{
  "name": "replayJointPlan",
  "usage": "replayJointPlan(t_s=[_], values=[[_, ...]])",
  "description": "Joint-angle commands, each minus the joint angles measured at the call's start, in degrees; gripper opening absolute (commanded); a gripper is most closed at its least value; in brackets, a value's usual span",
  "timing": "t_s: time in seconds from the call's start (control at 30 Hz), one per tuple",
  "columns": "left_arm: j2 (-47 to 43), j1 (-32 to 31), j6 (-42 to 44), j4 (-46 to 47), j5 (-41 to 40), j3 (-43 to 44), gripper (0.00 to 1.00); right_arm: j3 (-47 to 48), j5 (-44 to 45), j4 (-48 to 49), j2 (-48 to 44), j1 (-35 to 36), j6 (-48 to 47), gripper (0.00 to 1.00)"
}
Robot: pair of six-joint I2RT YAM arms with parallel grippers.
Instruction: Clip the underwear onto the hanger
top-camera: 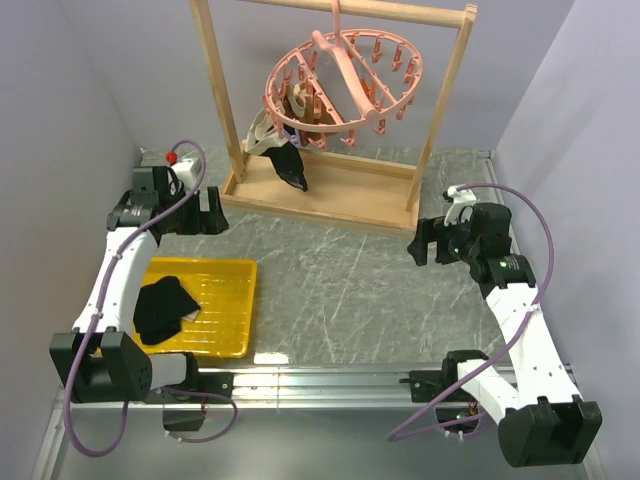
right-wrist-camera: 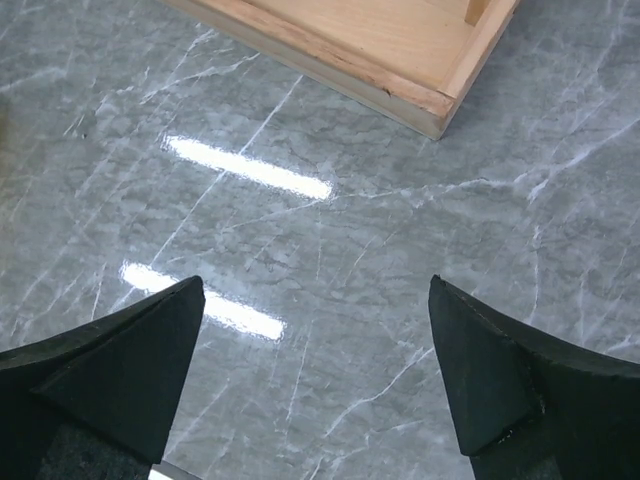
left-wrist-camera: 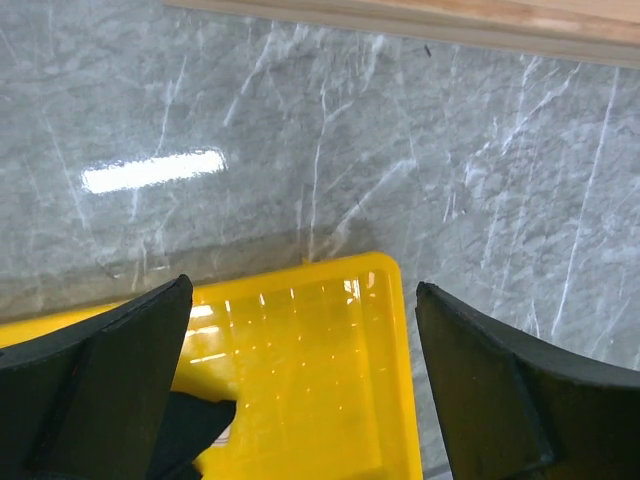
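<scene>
Not begun: black fabric underwear point(top-camera: 163, 308) lies in the yellow tray point(top-camera: 225, 292), near left. The salmon-pink ring hanger point(top-camera: 345, 75) awaits it. The left gripper point(left-wrist-camera: 305, 290) and right gripper point(right-wrist-camera: 315, 285) stand apart, empty.

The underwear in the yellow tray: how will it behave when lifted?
Probably floppy: the underwear lies crumpled in the yellow tray, so it should sag from a single grip. Likely light, being thin cloth piled low.
</scene>
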Motion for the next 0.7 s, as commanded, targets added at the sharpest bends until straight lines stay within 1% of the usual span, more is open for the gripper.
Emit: replayJointPlan(t_s=[0.0,0.03,0.07,0.13,0.17,0.23,0.27,0.33,0.37,0.4,0.43,0.5,0.57,0.63,0.67], values=[[-1.8,0.7,3.1,-3.1,1.0,7.7,0.99,0.1,-0.6,-0.3,-1.1,0.3,-1.4,1.0],[-0.6,1.0,4.9,-5.0,2.4,9.6,0.99,0.1,-0.9,-0.4,-1.0,0.2,-1.6,1.0],[0.4,1.6,5.4,-8.2,2.6,13.4,0.99,0.2,-1.2,-0.9,-0.8,0.2,-1.8,1.0],[3.3,3.4,7.2,-12.2,4.0,16.8,0.99,0.8,-1.4,-1.5,0.0,0.1,-2.4,1.0],[4.0,6.9,8.3,-15.7,7.5,19.1,0.99,1.0,-1.1,-2.0,0.3,0.1,-2.7,1.0],[5.5,11.1,11.1,-18.3,10.7,20.4,0.99,1.1,-0.1,-2.1,0.7,0.2,-2.9,1.0],[6.0,15.1,12.2,-20.0,12.2,21.4,0.99,1.0,1.5,-2.0,0.8,0.2,-2.8,1.0],[7.7,18.9,16.5,-24.8,13.0,22.1,0.99,1.1,2.2,-2.2,1.3,0.2,-3.5,1.0],[8.4,22.6,18.2,-26.4,13.2,22.5,0.99,1.3,3.4,-2.4,1.7,0.1,-3.8,1.0],[9.1,24.3,21.5,-29.3,13.1,22.5,0.99,1.7,4.2,-2.3,1.9,0.1,-3.7,1.0],[9.4,27.6,23.5,-30.4,13.2,22.4,0.99,2.0,4.9,-2.4,2.1,0.2,-3.4,1.0],[9.6,30.2,28.7,-32.2,10.8,21.5,0.99,2.3,5.6,-2.5,2.6,0.2,-3.9,1.0],[9.5,33.8,31.8,-32.0,8.6,18.7,0.99,2.6,5.2,-1.9,2.3,0.2,-4.0,1.0],[9.8,35.5,35.2,-31.3,5.3,16.0,0.99,3.0,4.0,-1.8,2.2,0.2,-4.1,1.0],[10.0,37.6,38.5,-31.5,5.1,15.4,0.99,3.0,3.2,-1.8,2.2,0.1,-4.7,1.0]])
